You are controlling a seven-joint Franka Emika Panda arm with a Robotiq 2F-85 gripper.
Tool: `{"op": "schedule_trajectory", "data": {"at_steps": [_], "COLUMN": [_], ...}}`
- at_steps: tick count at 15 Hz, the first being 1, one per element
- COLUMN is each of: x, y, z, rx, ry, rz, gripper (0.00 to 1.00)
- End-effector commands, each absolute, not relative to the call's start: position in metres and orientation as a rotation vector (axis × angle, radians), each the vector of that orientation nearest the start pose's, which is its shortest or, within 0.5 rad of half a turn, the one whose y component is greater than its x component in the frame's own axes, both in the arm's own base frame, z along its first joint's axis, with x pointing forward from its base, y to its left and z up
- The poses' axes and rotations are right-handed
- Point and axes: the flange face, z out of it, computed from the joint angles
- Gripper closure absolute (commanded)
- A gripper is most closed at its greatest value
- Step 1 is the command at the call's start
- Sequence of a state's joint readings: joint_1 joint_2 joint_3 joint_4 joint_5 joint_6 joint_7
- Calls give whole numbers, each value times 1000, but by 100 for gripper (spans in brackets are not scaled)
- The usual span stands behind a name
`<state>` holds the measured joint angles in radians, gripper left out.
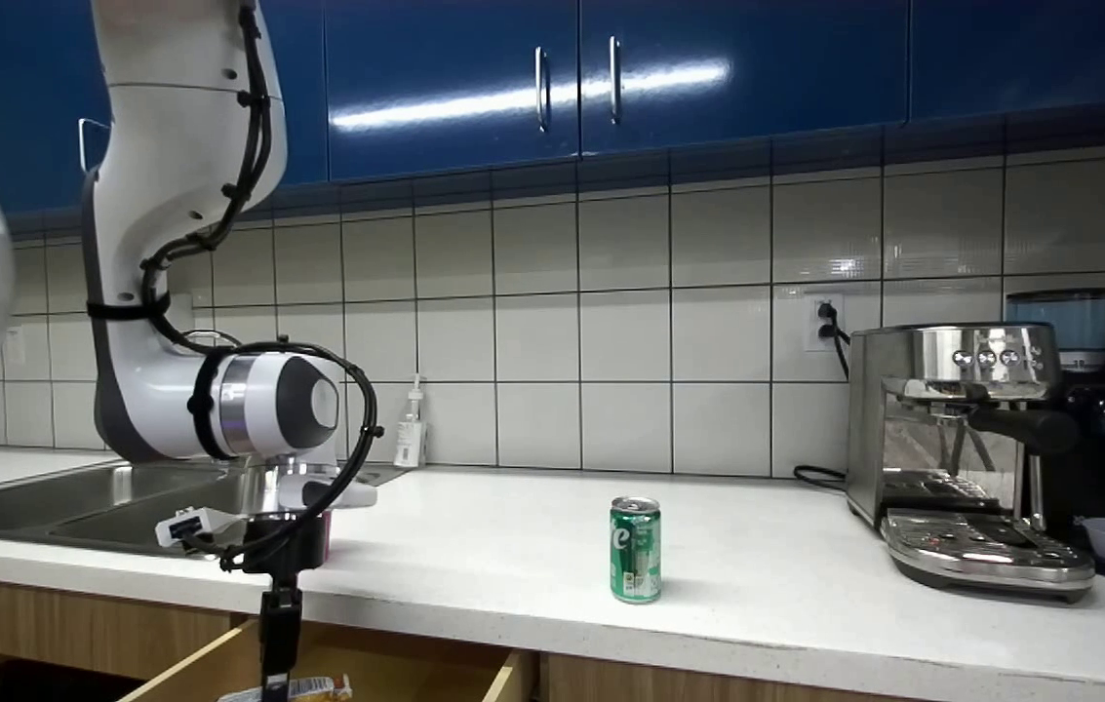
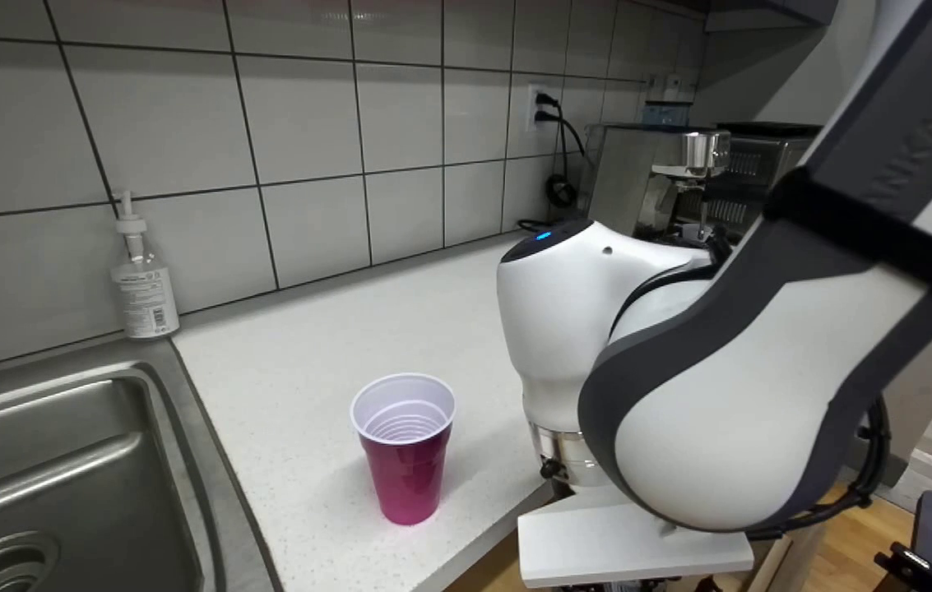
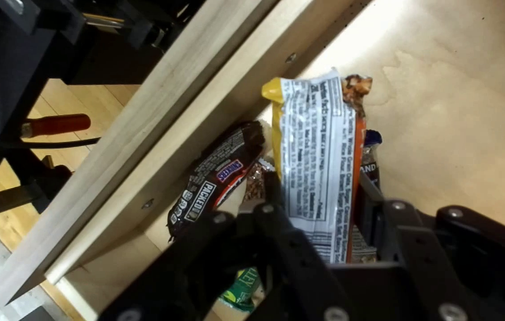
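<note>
The hand [image 3: 321, 191] is clamped on a snack bar [image 3: 312, 138], one finger along each long edge, presumably because that narrow width suits the grip. The bar is inside or just above the open drawer [image 3: 448, 147]; I cannot tell which. Its wrapper is glossy, crinkled film covered in fine print. Within the drawer, whose wood is pale and smooth, slants a shiny dark Snickers packet [image 3: 216, 178]. On the speckled countertop [image 1: 493, 546] above the drawer stands a tapered magenta plastic cup [image 2: 406, 469] and, beyond the drawer's side, a cylindrical green can [image 1: 635, 553].

The bar [image 3: 317, 156] is above snacks [image 3: 214, 178] in the drawer [image 3: 448, 147].
</note>
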<state>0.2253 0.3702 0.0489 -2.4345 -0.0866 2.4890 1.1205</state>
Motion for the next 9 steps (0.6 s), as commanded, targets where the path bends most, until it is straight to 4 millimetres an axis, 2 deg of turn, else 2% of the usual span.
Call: {"op": "schedule_trajectory", "data": {"at_steps": [1, 2, 3, 4, 8, 9], "x": [444, 446, 448, 449, 450, 449], "y": [131, 132, 132, 133, 133, 133], "z": [128, 126, 126, 126, 132, 134], "rx": [-3108, -3108, -3103, -3105, -3104, -3101], "ry": [1272, 1270, 1275, 1267, 1252, 1247], "rz": [375, 376, 381, 378, 358, 354], "gripper": [84, 84, 34, 33, 4, 0]}}
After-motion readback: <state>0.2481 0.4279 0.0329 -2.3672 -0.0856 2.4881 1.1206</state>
